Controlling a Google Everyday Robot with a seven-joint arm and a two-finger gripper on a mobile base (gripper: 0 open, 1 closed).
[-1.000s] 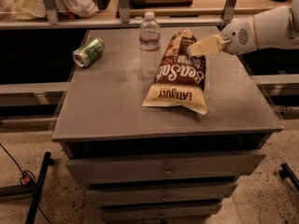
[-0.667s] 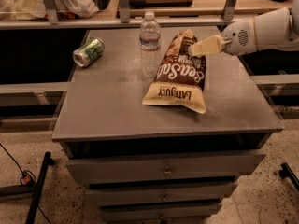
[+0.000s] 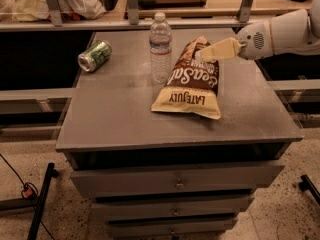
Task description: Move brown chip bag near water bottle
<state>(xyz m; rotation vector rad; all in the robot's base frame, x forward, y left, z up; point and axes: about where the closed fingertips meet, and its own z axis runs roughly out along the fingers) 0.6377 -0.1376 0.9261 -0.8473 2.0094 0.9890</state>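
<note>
The brown chip bag (image 3: 192, 81) lies on the grey cabinet top (image 3: 115, 114), its cream-yellow band toward the front and its top end raised toward the back. The water bottle (image 3: 160, 49) stands upright just left of the bag, almost touching its upper left edge. My gripper (image 3: 201, 54) reaches in from the right on the white arm (image 3: 280, 34) and sits at the bag's raised top end, right of the bottle.
A green drink can (image 3: 94, 56) lies on its side at the back left of the top. Drawers (image 3: 175, 184) fill the cabinet front. A shelf rail with posts (image 3: 133, 4) runs behind. A black stand leg (image 3: 42, 199) is on the floor at left.
</note>
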